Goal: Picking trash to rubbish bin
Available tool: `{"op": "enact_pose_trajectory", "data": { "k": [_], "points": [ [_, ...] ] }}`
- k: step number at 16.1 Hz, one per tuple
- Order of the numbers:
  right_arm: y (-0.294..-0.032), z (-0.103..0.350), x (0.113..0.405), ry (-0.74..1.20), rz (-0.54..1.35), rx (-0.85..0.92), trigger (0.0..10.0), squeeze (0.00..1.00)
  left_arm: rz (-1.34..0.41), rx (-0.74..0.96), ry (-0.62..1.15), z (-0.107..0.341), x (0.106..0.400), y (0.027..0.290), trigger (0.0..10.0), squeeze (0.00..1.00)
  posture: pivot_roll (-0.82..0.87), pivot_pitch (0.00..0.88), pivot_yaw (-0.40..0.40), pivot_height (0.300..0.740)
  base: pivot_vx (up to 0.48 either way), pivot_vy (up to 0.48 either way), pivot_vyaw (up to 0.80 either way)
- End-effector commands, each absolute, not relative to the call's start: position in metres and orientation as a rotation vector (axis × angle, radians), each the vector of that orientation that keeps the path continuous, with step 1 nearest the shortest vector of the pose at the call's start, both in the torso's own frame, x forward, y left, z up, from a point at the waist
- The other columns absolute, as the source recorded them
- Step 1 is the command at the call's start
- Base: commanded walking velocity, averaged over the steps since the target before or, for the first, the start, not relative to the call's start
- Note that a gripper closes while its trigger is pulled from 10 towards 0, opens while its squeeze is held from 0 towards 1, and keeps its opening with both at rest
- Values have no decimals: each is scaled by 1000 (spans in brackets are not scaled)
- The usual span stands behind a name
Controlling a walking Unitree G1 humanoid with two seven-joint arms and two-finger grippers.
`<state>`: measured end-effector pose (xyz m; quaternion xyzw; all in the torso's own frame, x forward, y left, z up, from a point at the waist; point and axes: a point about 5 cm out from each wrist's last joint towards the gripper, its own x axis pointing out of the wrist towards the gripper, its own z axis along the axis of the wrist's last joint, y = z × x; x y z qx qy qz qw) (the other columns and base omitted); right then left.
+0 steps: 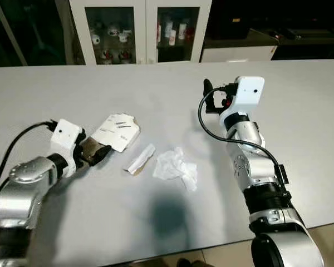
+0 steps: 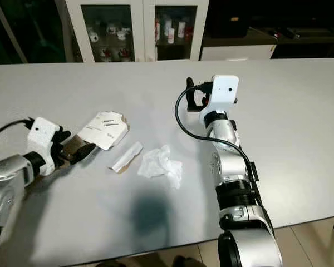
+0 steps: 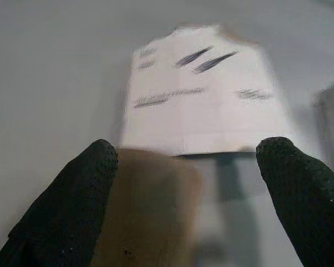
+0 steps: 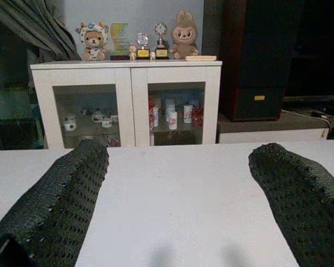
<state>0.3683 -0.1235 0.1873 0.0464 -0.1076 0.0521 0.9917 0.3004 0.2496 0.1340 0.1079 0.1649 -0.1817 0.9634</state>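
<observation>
A: What lies nearest the front edge of the worktop (image 1: 300, 167)?

B: One crumpled tissue (image 1: 176, 166), soft and almost weightless, I'd judge. Just beside it, toward the left edge, is one small torn wrapper (image 1: 140, 159), thin and floppy. A pinch across the middle of either should do.

A: And the left gripper (image 1: 96, 151)?

B: Low over the worktop near the left edge, jaws apart, straddling the brown end of one flattened paper packet (image 1: 117, 131). It touches nothing clearly. The packet looks stiffer than the tissue but light; I'd take it by that brown near end, since its flat face gives nothing to grip.

A: So three pieces of trash?

B: Three, all left of centre.

A: The right gripper (image 1: 209, 95)?

B: Further back, raised mid-worktop, jaws apart and empty, facing the white cabinet (image 4: 128, 100) beyond the far edge.
</observation>
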Motion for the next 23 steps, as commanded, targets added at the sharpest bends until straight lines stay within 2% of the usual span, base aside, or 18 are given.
{"op": "enact_pose_trajectory", "data": {
  "k": [1, 3, 6, 9, 10, 11, 23],
  "points": [
    [-126, 186, 368, -205, 103, 94, 10000, 0, -341, 216, 355, 125, 304, 252, 10000, 0, 53, 67, -76, 740, 0, 0, 0],
    [-124, 187, 369, -205, 108, 95, 10000, 0, -335, 203, 395, 110, 305, 251, 10000, 0, 46, 70, -79, 740, 0, 0, 0],
    [-126, 187, 369, -201, 114, 89, 10000, 0, -234, 159, 429, 91, 316, 248, 10000, 0, 36, 78, -94, 740, 0, 0, 0],
    [-126, 187, 369, -199, 117, 87, 10000, 0, -258, 145, 451, 81, 318, 239, 10000, 0, 32, 77, -100, 740, 0, 0, 0],
    [-126, 187, 369, -199, 120, 86, 10000, 0, -269, 148, 450, 79, 319, 235, 6863, 0, 30, 77, -103, 740, 0, 0, 0],
    [-125, 188, 369, -199, 122, 86, 10000, 0, -265, 139, 444, 78, 320, 233, 0, 0, 31, 76, -106, 740, 0, 0, 0],
    [-120, 184, 370, -182, 145, 89, 10000, 0, -256, 201, 385, 100, 324, 236, 0, 0, 42, 81, -107, 740, 0, 0, 0]
  ]
}}
